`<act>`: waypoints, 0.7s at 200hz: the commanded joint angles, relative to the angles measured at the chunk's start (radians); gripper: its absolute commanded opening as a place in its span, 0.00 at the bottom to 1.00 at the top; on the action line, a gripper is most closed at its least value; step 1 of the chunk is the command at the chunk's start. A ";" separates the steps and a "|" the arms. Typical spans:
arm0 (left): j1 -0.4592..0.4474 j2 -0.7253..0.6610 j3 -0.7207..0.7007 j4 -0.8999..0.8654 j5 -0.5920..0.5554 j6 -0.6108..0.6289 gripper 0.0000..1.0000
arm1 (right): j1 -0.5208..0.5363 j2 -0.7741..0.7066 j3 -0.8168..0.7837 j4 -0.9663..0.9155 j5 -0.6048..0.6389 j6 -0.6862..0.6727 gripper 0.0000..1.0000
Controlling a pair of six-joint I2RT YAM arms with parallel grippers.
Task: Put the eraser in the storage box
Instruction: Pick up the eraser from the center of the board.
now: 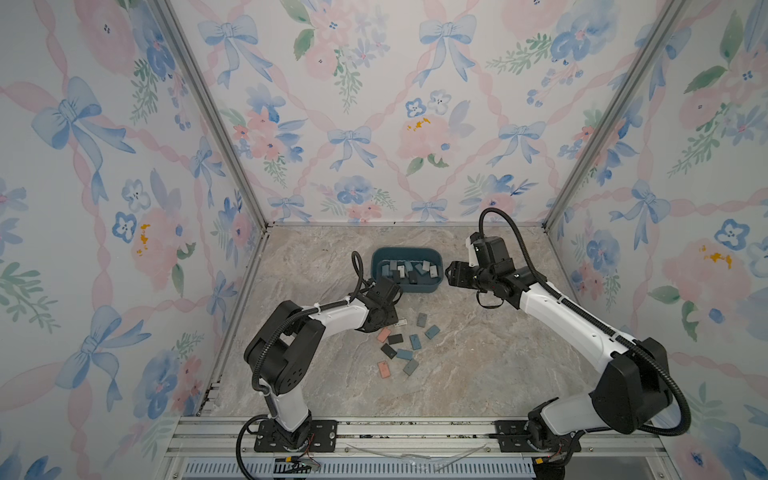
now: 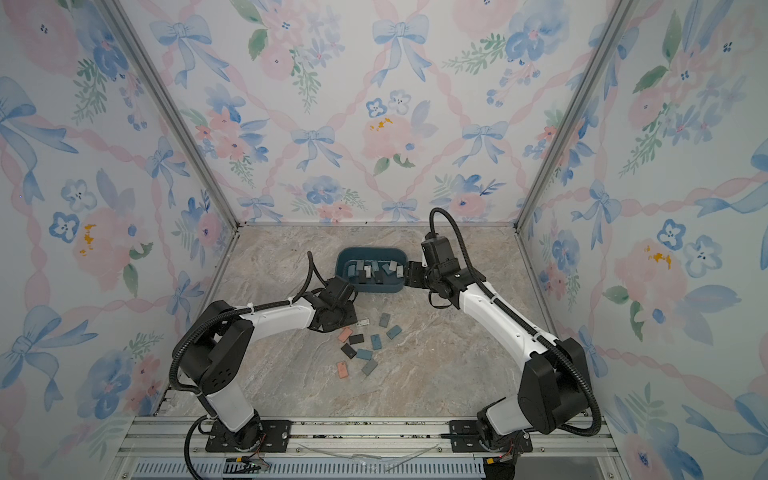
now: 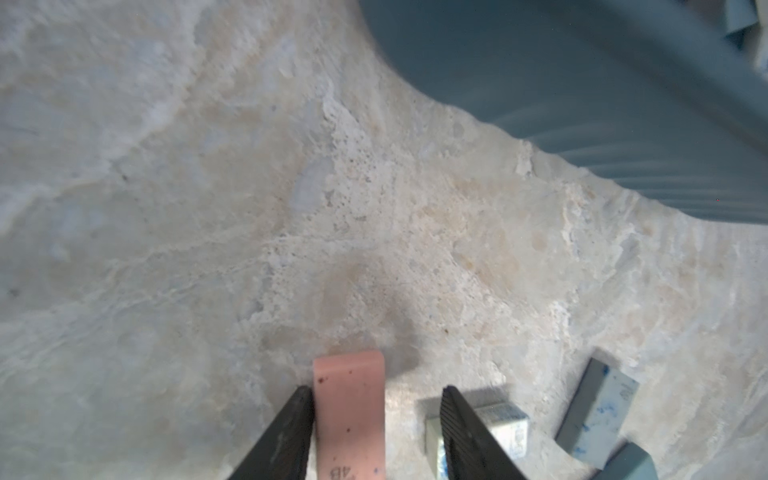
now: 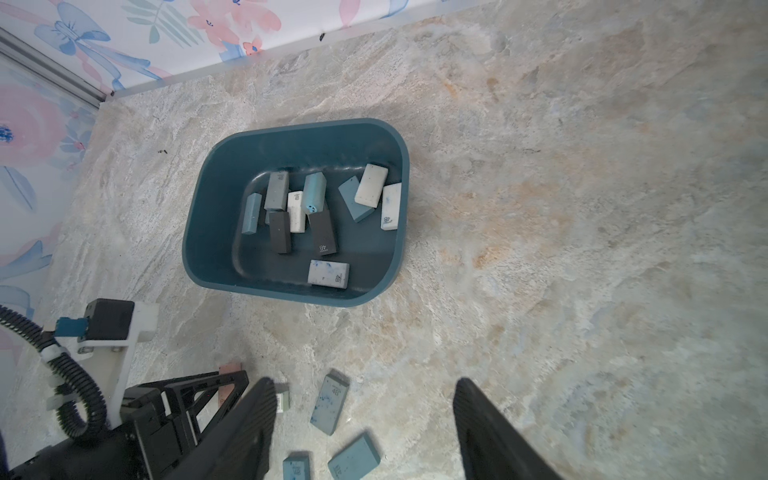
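Marbled beige-and-grey stone pattern covers the table (image 1: 478,365), which sits inside a booth. Its three walls are papered with pale blue bows and pink flowers (image 1: 374,104). A metal rail (image 1: 415,428) along the near edge carries the bases of two robot arms.

The storage box (image 1: 415,287), a dark teal tub with rounded corners, stands towards the back of the table, between the two wrists. About a dozen erasers (image 4: 322,235) lie in a jumble inside it: white, grey, blue and black. More loose erasers (image 1: 404,354) are scattered on the table in front of it.

The left end effector (image 3: 377,390) is low over the table, near the box, and straddles a pink eraser (image 3: 349,415) marked "4B". One finger (image 3: 291,436) touches the eraser's side, while a gap shows on the other side, so it is not yet clamped. The right end effector (image 4: 365,380) hovers just beside the box with its fingers spread wide and nothing between them.

In both top views the left wrist hides its own fingertips. From the left wrist, the box shows only as a blurred corner, cut off by the frame, as is the pink eraser's near end.
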 commanded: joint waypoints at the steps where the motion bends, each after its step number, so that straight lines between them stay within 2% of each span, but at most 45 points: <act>1: -0.015 0.027 0.010 -0.090 -0.044 0.029 0.52 | -0.010 -0.021 -0.016 -0.014 0.003 0.006 0.70; 51: -0.019 0.046 0.011 -0.120 -0.067 0.036 0.45 | -0.010 -0.016 -0.013 -0.015 -0.003 0.006 0.70; 113: -0.043 0.100 0.073 -0.199 -0.123 0.059 0.44 | -0.012 -0.013 -0.015 -0.029 -0.001 0.000 0.70; 140: -0.048 0.113 0.077 -0.198 -0.111 0.061 0.40 | -0.011 -0.015 -0.016 -0.029 0.003 0.001 0.70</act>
